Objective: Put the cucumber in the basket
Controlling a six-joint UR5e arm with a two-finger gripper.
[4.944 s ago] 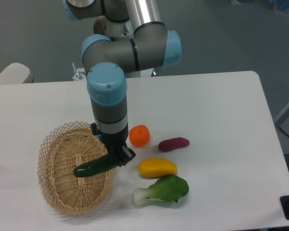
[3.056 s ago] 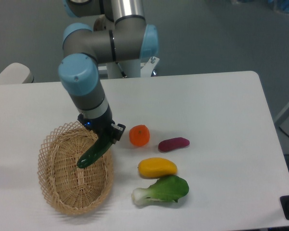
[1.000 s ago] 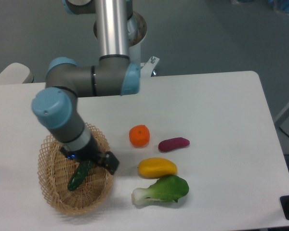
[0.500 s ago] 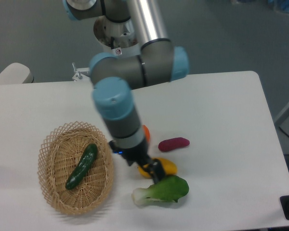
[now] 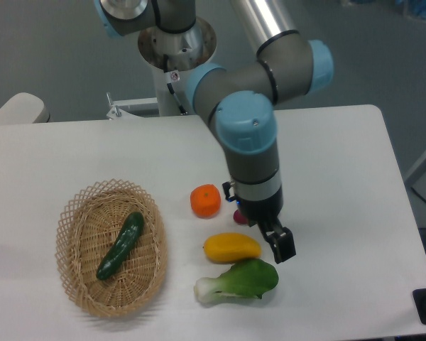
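Observation:
The dark green cucumber (image 5: 121,245) lies at a slant inside the oval tan wicker basket (image 5: 79,287) at the left of the white table. My gripper (image 5: 280,245) hangs well to the right of the basket, just right of the yellow vegetable and above the bok choy. It holds nothing. I see one dark finger (image 5: 285,245); the other is hidden, so the jaw gap does not show.
An orange (image 5: 205,201) sits right of the basket. A yellow vegetable (image 5: 231,247) lies below it, and a bok choy (image 5: 239,280) lies near the front edge. A purple vegetable is almost fully hidden behind my wrist. The arm's base stands at the table's back.
The cucumber was lowered into the basket and let go; it now lies there. My gripper has swung right, from over the basket to beside the yellow vegetable.

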